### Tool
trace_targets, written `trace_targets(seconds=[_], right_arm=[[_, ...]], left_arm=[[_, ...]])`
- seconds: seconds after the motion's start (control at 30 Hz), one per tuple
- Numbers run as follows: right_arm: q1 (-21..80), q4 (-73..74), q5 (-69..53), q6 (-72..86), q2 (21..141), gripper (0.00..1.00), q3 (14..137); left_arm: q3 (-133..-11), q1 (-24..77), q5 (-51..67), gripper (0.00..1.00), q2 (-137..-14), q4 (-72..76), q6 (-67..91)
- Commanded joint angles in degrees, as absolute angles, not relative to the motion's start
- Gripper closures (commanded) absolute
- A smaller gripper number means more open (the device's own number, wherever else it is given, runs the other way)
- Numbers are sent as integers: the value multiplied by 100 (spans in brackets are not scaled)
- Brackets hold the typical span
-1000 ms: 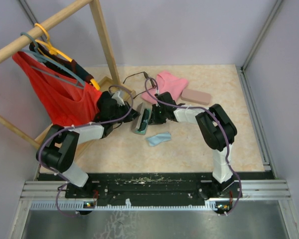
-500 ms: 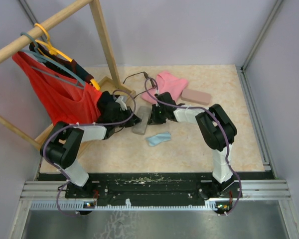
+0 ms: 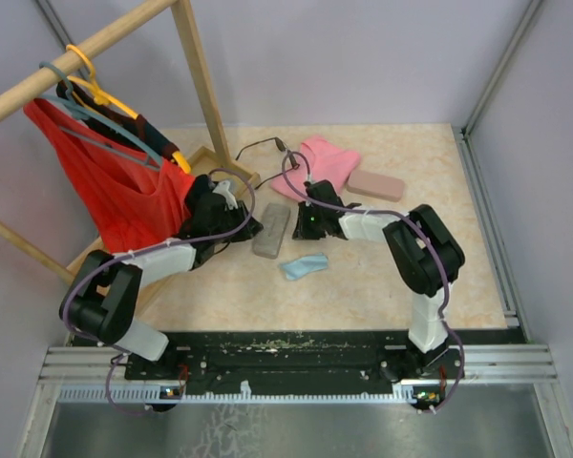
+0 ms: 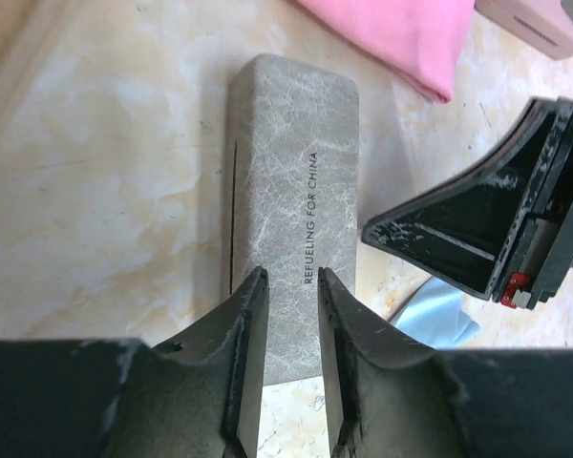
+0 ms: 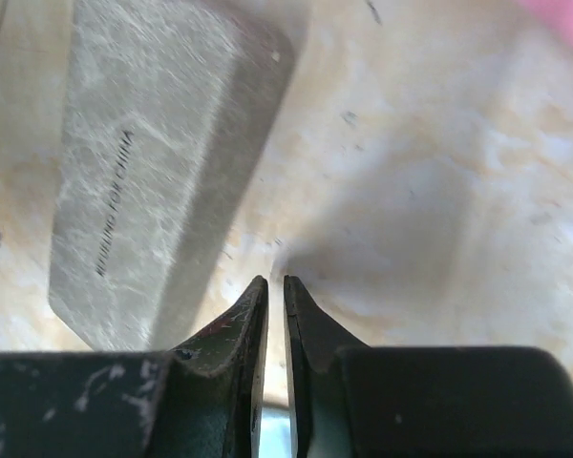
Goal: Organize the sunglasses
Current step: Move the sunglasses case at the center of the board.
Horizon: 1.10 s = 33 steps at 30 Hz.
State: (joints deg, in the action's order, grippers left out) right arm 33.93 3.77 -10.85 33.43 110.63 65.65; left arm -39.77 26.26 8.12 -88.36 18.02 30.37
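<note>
The left gripper [image 4: 286, 286] is hovering over the grey case's [image 3: 270, 230] near end, jaws slightly apart and empty, the right gripper [image 5: 275, 291] just beside the case pinched nearly shut on nothing – one pair of sunglasses [image 3: 260, 146] lying beyond its far end – so a careless move risks knocking the case askew.

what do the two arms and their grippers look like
Both arms, the left arm and the right arm, have black joint housings and white links, each trailed by a looping purple cable. The left gripper and right gripper have black, tapering fingers, scuffed with pale scratches. The right one carries a small red marking.
</note>
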Motion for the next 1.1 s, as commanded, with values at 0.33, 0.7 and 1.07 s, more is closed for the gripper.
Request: trace_targets(seconds=[0.33,0.7,1.07], right_arm=[[3357,211,34,2824,9011,70,5400],[3349,261,170,3132,7416,53,4110],[3349,614,145,3261,6265,44,3456]], left_arm=[[-4673,3110,-255,50,-8639,718,2367],[-5410,3360,-668,39,-9107,268,1869],[-5957,3487,-860,15,-9720,-160,1044]])
